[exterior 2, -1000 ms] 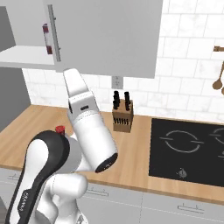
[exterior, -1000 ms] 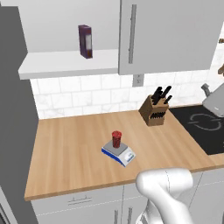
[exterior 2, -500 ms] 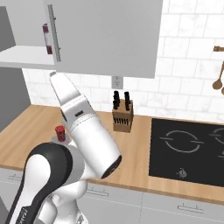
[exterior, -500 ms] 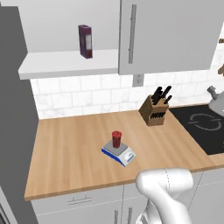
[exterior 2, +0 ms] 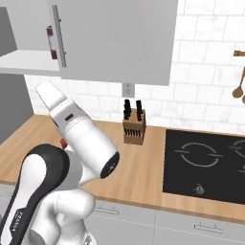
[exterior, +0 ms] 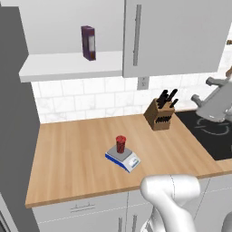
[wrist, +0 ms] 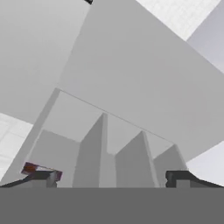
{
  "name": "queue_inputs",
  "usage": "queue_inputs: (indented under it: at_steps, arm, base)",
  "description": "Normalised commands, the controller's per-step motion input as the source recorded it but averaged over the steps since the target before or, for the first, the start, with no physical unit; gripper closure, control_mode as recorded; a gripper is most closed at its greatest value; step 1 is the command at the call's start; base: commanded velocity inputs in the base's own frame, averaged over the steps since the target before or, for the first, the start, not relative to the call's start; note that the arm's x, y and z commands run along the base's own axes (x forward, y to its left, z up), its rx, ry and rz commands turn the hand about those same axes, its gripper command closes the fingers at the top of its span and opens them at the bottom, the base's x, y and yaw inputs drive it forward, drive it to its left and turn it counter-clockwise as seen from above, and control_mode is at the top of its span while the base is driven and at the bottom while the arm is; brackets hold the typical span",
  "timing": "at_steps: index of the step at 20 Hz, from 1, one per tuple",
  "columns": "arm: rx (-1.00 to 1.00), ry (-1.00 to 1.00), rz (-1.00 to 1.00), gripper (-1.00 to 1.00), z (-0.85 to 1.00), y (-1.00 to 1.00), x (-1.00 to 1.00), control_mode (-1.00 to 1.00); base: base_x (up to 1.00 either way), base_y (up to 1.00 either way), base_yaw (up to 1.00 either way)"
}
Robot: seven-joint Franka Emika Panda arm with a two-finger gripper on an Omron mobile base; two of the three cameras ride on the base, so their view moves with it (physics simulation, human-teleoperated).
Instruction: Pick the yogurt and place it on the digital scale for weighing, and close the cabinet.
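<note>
The dark red yogurt (exterior: 120, 144) stands upright on the digital scale (exterior: 123, 159) in the middle of the wooden counter. In the right base view only a red sliver of the yogurt (exterior 2: 63, 142) peeks out from behind my arm. The cabinet (exterior: 176, 36) has its right door shut, with a bar handle (exterior: 137, 35). Its left side is open and shows the white shelf (exterior: 68, 65). My gripper (wrist: 109, 177) is open with nothing between its fingertips (wrist: 43, 176). It is raised and faces the cabinet's flat grey surfaces from close by.
A dark purple carton (exterior: 88, 43) stands on the open shelf. A knife block (exterior: 161, 115) sits at the back of the counter beside the black cooktop (exterior 2: 206, 165). A tall dark grey panel (exterior: 13, 118) bounds the counter's left end.
My arm has swung left in the right base view. The yogurt has stayed on the scale, and the cabinet looks the same.
</note>
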Motion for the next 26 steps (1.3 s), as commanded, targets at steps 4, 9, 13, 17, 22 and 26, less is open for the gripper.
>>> queue_inputs:
  at_steps: [4,9,13,17,22,26]
  arm:
    - [0.0,0.0,-0.07,-1.0,-0.54,1.0,0.0,-1.0]
    - [0.0,0.07,-0.09,-1.0,-0.66,1.0,0.02,-1.0]
    - [0.0,0.09,-0.21,-1.0,-0.86,1.0,0.03,-1.0]
    - [0.01,-0.01,-0.29,-1.0,-0.56,1.0,-0.12,-1.0]
    - [0.08,-0.08,-0.33,-1.0,-0.49,1.0,-0.38,-1.0]
    - [0.15,-0.11,-0.3,-1.0,-0.44,1.0,-0.57,-1.0]
  base:
    - [0.0,0.0,0.0]
    - [0.0,0.0,0.0]
    - [0.0,0.0,0.0]
    - [0.0,0.0,0.0]
    - [0.0,0.0,0.0]
    - [0.0,0.0,0.0]
